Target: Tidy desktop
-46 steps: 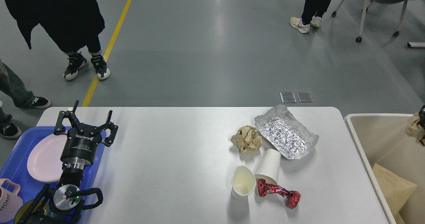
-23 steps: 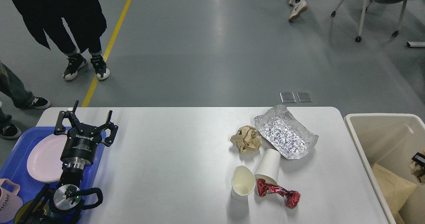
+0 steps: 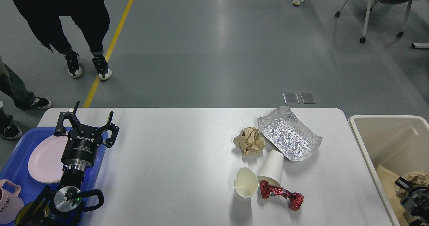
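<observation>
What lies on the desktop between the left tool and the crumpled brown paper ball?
Nothing: in the head view the desktop is bare from the left tool across to the brown paper ball.

Grey glossy floor [image 3: 214, 51] with overhead light glare; yellow line [image 3: 110, 46] at left; wheeled chair [image 3: 382, 8] at top right corner.

The white bench [image 3: 167, 172] is carrying a cluster of litter on its right half. A foil sheet [image 3: 290, 133] is lying near the far edge, with a paper wad [image 3: 249, 139] sitting just beside it on the left. Nearer, one paper cup [image 3: 245, 184] is standing mouth-up and a second cup [image 3: 270, 168] is lying tipped, touching a red wrapper [image 3: 281, 195]. A blue tray [image 3: 16, 167] is overhanging the left end.
</observation>
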